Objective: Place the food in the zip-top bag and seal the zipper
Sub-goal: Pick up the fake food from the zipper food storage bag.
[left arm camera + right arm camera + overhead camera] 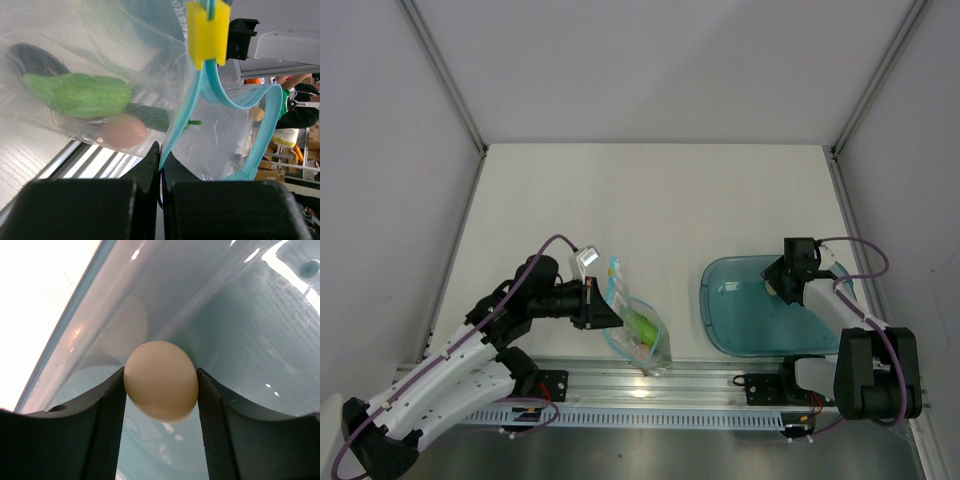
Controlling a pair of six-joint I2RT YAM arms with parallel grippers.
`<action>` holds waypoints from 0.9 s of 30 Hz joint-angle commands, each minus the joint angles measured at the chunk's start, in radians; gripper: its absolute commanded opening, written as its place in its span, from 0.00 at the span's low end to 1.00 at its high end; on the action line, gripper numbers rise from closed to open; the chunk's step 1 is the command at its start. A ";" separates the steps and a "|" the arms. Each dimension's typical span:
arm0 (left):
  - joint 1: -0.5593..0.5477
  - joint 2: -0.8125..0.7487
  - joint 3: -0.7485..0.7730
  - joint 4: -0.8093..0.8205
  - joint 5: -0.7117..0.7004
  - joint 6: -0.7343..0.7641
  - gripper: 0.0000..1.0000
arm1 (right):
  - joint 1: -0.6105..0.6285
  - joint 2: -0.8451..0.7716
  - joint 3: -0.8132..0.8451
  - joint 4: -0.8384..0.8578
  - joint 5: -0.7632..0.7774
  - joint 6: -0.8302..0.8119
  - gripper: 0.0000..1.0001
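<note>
Right wrist view: right gripper (160,374) clamps the smooth, likely slippery cream egg (160,385) mid-body. Left gripper (160,152) pinches the zipper (181,124).

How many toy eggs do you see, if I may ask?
2. The cream egg is in the right gripper over the teal tray; the pink egg lies inside the zip-top bag, which may hide others.

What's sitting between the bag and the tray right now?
Nothing: the top view shows only bare table between the bag and the tray. The left claw grips the bag, the right claw the egg.
</note>
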 commanded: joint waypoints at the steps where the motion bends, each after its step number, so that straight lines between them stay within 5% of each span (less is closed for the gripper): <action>1: -0.003 -0.007 -0.002 0.013 0.007 0.005 0.01 | -0.003 0.019 -0.014 0.005 -0.033 -0.003 0.45; 8: -0.005 -0.004 -0.010 0.021 0.007 0.003 0.00 | -0.003 -0.038 -0.013 -0.034 -0.023 -0.023 0.00; 17: -0.005 -0.002 -0.016 0.035 0.012 -0.006 0.00 | 0.002 -0.260 -0.001 -0.149 -0.104 -0.078 0.00; 27: -0.003 0.010 -0.007 0.033 0.011 -0.003 0.01 | 0.085 -0.564 0.091 -0.174 -0.430 -0.249 0.00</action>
